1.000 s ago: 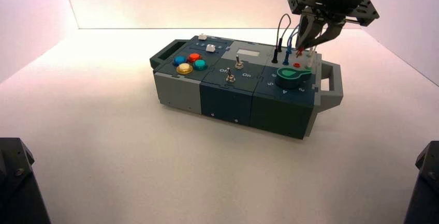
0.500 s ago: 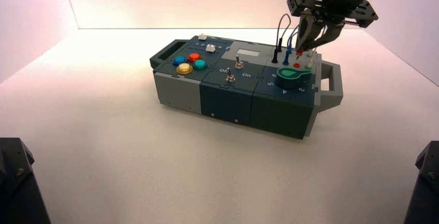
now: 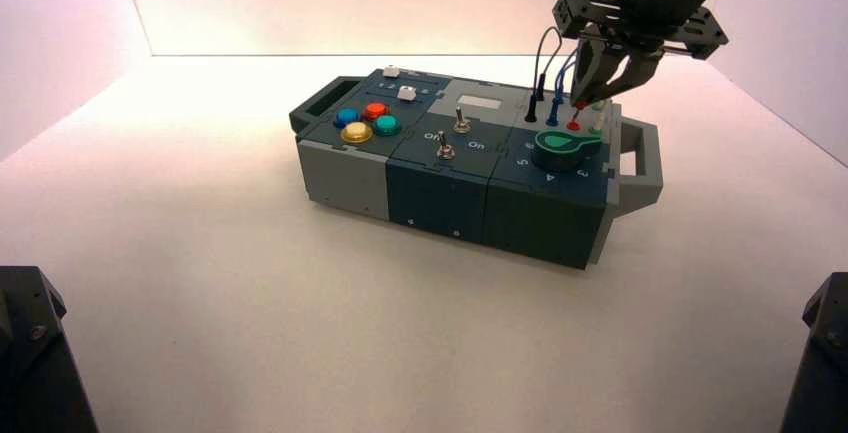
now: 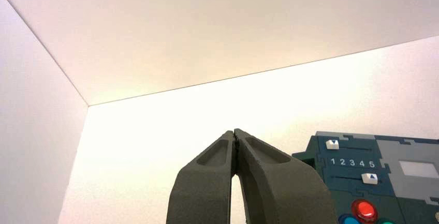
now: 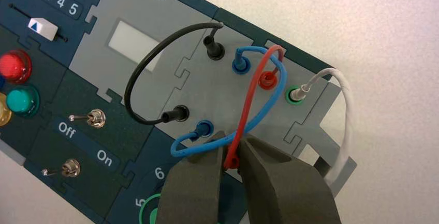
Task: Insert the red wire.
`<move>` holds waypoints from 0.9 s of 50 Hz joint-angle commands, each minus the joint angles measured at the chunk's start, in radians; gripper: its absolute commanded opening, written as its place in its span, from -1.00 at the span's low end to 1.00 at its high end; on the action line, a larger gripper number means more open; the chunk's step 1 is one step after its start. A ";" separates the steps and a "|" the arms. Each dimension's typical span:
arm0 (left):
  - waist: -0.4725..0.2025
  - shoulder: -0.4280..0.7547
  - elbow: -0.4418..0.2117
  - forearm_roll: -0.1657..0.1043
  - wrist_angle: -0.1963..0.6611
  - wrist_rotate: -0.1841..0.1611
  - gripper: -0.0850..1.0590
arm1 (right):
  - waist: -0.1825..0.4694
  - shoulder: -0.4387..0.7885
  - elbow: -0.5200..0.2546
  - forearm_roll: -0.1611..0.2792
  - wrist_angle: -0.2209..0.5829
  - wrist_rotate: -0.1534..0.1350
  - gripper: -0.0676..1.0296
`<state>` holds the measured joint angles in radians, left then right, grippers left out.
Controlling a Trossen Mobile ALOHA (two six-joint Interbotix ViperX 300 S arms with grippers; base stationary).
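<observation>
Nearest the right wrist view's bottom edge, the right pincer [image 5: 234,149] is closed on the plug end of the red wire [image 5: 248,99], whose loop runs up right of centre, over the blue wire [image 5: 269,103]. It looks light and bendy (the loop could snag on its blue neighbour), so the stiff plug is the place to grip. In the left wrist view, the left pincer [image 4: 234,140] waits shut, bottom centre.

- Left gripper [image 4: 234,132]: dark grey, tapered fingers, oval recesses by tips.
- Right gripper [image 5: 235,137]: same dark grey, wide-based fingers; black carriage [image 3: 600,10] above box [image 3: 400,188], slotted, drilled.
- Black angular housing [image 3: 38,373], left of box: round screw.
</observation>
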<state>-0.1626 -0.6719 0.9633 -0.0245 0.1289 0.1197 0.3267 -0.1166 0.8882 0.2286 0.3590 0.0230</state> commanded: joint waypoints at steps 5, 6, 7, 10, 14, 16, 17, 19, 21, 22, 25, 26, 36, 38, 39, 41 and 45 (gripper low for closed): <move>-0.002 -0.006 -0.012 0.000 -0.009 -0.002 -0.91 | -0.006 0.002 -0.011 -0.002 -0.008 0.002 -0.92; -0.003 -0.006 -0.011 0.000 -0.009 -0.002 -0.91 | -0.006 0.002 -0.011 -0.002 -0.009 0.002 -0.92; -0.003 -0.006 -0.012 0.000 -0.009 -0.002 -0.91 | -0.006 0.005 -0.011 -0.002 -0.008 0.002 -0.92; -0.002 -0.006 -0.012 0.000 -0.011 -0.002 -0.91 | -0.006 0.008 -0.011 -0.002 -0.009 0.002 -0.92; -0.002 -0.006 -0.011 0.000 -0.011 -0.002 -0.91 | -0.006 0.012 -0.011 -0.003 -0.009 0.002 -0.92; -0.003 -0.006 -0.012 0.000 -0.009 -0.002 -0.91 | -0.006 0.014 -0.011 -0.002 -0.009 0.002 -0.92; -0.002 -0.006 -0.011 0.000 -0.009 -0.002 -0.91 | -0.006 0.015 -0.011 -0.003 -0.009 0.002 -0.92; -0.003 -0.006 -0.011 0.000 -0.011 -0.002 -0.91 | -0.006 0.015 -0.011 -0.003 -0.009 0.002 -0.92; -0.002 -0.008 -0.011 0.000 -0.009 -0.002 -0.91 | -0.006 0.017 -0.011 -0.003 -0.009 0.002 -0.92; -0.003 -0.008 -0.011 0.000 -0.011 -0.002 -0.91 | -0.006 0.017 -0.011 -0.003 -0.009 0.002 -0.92; -0.002 -0.006 -0.012 0.000 -0.011 -0.002 -0.91 | -0.006 0.017 -0.009 -0.003 -0.009 0.002 -0.92; -0.003 -0.006 -0.011 0.000 -0.009 -0.002 -0.91 | -0.006 0.017 -0.011 -0.003 -0.009 0.002 -0.92; -0.002 -0.006 -0.012 0.000 -0.011 -0.002 -0.91 | -0.006 0.018 -0.011 -0.005 -0.011 0.002 -0.92; -0.002 -0.006 -0.012 0.000 -0.011 -0.002 -0.91 | -0.006 0.021 -0.011 -0.005 -0.011 0.002 -0.92; -0.002 -0.006 -0.011 -0.002 -0.011 -0.002 -0.91 | -0.006 0.023 -0.011 -0.005 -0.011 0.002 -0.92; -0.003 -0.006 -0.012 0.000 -0.011 -0.002 -0.91 | -0.006 0.028 -0.011 -0.005 -0.011 0.002 -0.92; -0.002 -0.006 -0.011 -0.002 -0.011 -0.002 -0.91 | -0.006 0.041 -0.014 -0.005 -0.011 0.002 -0.92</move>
<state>-0.1611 -0.6734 0.9649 -0.0245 0.1289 0.1197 0.3283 -0.0813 0.8866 0.2270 0.3513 0.0230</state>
